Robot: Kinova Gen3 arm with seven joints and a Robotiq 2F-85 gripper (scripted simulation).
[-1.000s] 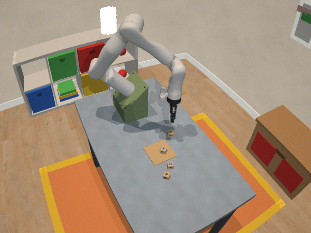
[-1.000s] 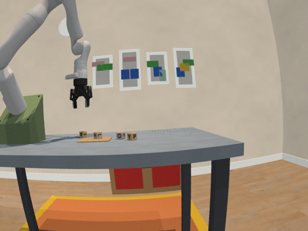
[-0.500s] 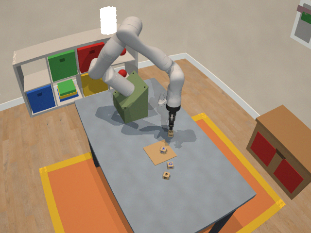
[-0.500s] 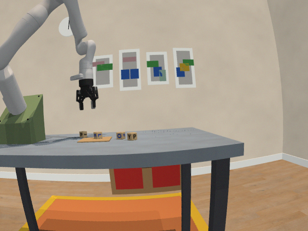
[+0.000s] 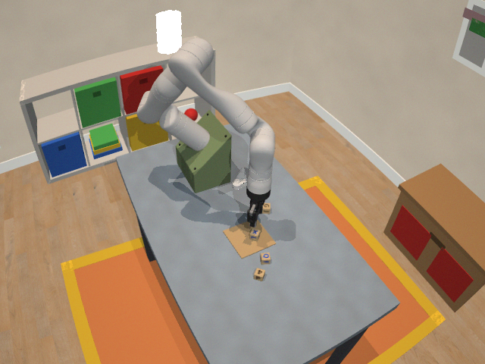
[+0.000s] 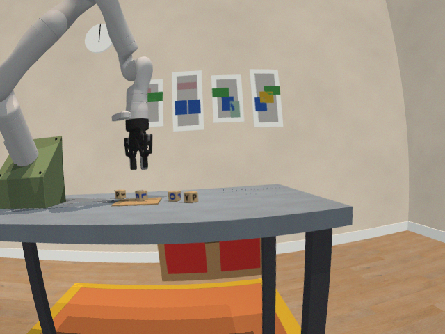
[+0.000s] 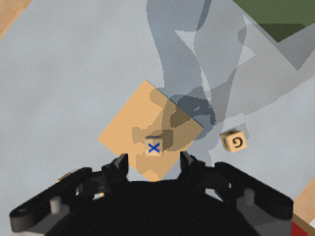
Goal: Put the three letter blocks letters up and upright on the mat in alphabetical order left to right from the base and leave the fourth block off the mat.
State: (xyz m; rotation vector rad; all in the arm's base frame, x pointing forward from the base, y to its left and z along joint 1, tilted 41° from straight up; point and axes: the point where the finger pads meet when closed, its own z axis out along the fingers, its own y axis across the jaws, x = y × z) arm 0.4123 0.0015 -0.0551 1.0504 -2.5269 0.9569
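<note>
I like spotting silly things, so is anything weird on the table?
Yes: the wooden block with a black picture on top looks odd. The other three wooden blocks show letters on top.

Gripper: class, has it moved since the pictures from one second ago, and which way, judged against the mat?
Yes. In the top view, the gripper has shifted toward the mat, its fingertips now overlapping the mat's edge.
</note>
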